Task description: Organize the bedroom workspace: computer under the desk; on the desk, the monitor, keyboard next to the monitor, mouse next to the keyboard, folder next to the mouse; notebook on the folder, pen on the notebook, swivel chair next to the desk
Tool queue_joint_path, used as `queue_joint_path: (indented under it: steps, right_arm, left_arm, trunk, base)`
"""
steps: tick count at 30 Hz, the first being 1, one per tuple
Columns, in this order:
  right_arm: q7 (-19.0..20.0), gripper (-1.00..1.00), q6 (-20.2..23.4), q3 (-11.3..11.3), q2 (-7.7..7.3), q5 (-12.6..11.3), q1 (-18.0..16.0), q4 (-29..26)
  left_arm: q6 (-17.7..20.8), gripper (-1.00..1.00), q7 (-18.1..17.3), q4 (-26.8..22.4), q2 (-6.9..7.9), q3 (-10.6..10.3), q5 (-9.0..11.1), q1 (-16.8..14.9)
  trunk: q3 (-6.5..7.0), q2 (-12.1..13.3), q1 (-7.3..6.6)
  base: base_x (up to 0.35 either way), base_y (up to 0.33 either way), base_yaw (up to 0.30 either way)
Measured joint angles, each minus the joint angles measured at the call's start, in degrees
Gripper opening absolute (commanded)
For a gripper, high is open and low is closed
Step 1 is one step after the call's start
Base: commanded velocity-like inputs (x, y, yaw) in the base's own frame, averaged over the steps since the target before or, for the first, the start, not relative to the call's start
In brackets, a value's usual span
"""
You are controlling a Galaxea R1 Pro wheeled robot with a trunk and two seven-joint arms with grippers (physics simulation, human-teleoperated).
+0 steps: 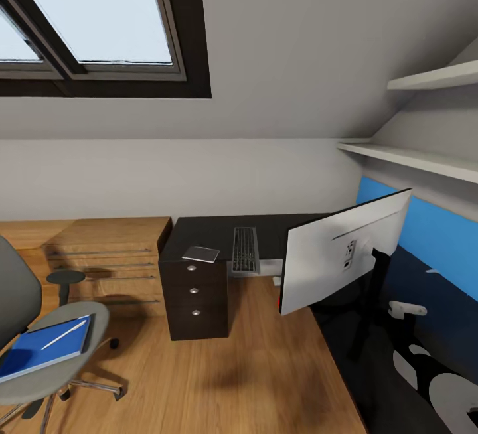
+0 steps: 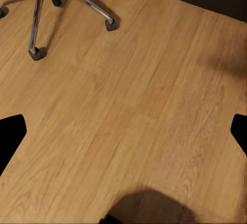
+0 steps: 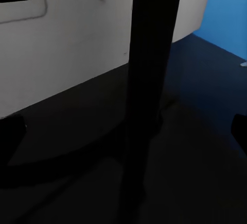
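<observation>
monitor stands on the desk, pale back toward the head camera. right wrist view looks along its black stand, close ahead. folder lies on the swivel chair, toward the left arm. cannot tell either gripper's state.

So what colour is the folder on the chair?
Bright blue; the folder shows best in the head view.
</observation>
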Motion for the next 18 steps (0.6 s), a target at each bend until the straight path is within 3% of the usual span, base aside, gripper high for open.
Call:
queue_joint_path:
  steps: [4,10,12,18]
  right_arm:
    - [0.0,1.00,0.0,-0.1,-0.05,0.0,0.0,0.0]
    - [-0.1,1.00,0.0,-0.1,-0.08,-0.1,0.0,0.0]
    - [-0.1,1.00,0.0,-0.1,-0.09,-0.1,0.0,0.0]
    - [-0.1,1.00,0.0,-0.1,-0.14,-0.1,0.0,-0.1]
  left_arm:
    - [2.1,1.00,-0.1,-5.2,-0.04,-0.1,0.1,0.0]
    - [14.3,1.00,-0.1,-16.0,0.15,-1.2,0.4,0.0]
    - [21.4,1.00,-0.1,-23.3,0.26,-1.2,0.4,0.0]
    - [29.0,1.00,-0.2,-32.9,0.08,-1.7,1.1,0.0]
  trunk:
    - [-0.72,-1.6,0.88]
    - [-1.80,-4.0,2.20]
    - [-2.15,-4.8,2.64]
    - [-3.24,-7.2,3.96]
  base:
    - [0.000,0.000,0.000]
    - [0.000,0.000,0.000]
    - [0.000,0.000,0.000]
    - [0.000,0.000,0.000]
